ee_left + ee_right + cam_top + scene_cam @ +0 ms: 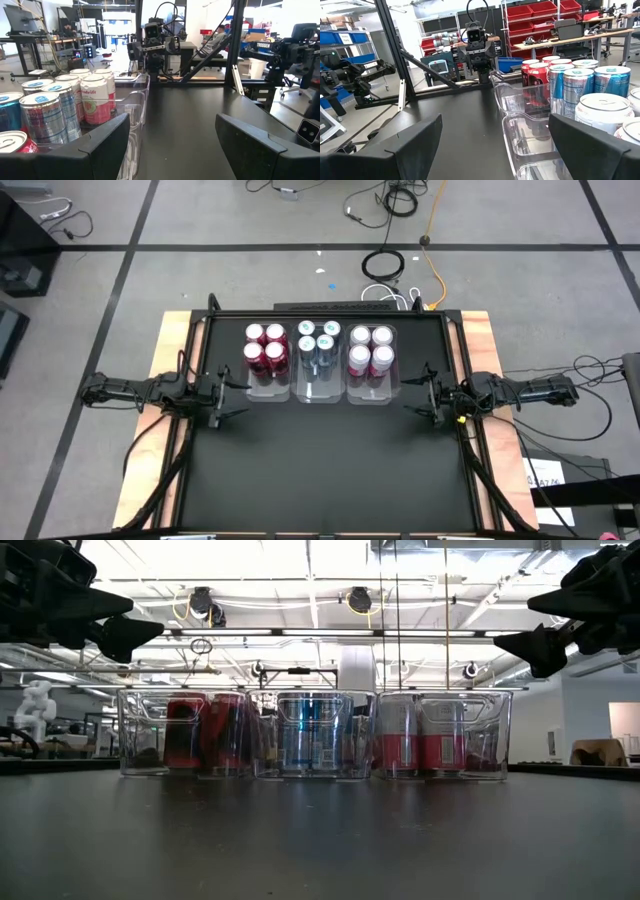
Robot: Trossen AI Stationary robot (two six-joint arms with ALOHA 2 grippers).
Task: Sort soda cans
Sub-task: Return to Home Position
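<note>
Three clear bins stand side by side at the table's far middle. The left bin (266, 388) holds several red soda cans (265, 348), the middle bin (318, 388) blue cans (318, 340), and the right bin (370, 392) pink-and-white cans (371, 350). All cans stand upright on their bases. My left gripper (238, 398) waits open and level at the table's left edge, by the bins' near left corner. My right gripper (412, 395) waits open and level at the right edge. Both hang above the table, left gripper (120, 625) and right gripper (530, 630), with nothing between their fingers.
The near parts of the bins hold no cans, as the middle bin's near half (530, 135) shows. The black table top (320, 470) stretches from the bins to the near edge. Cables (385, 265) lie on the floor beyond the far edge.
</note>
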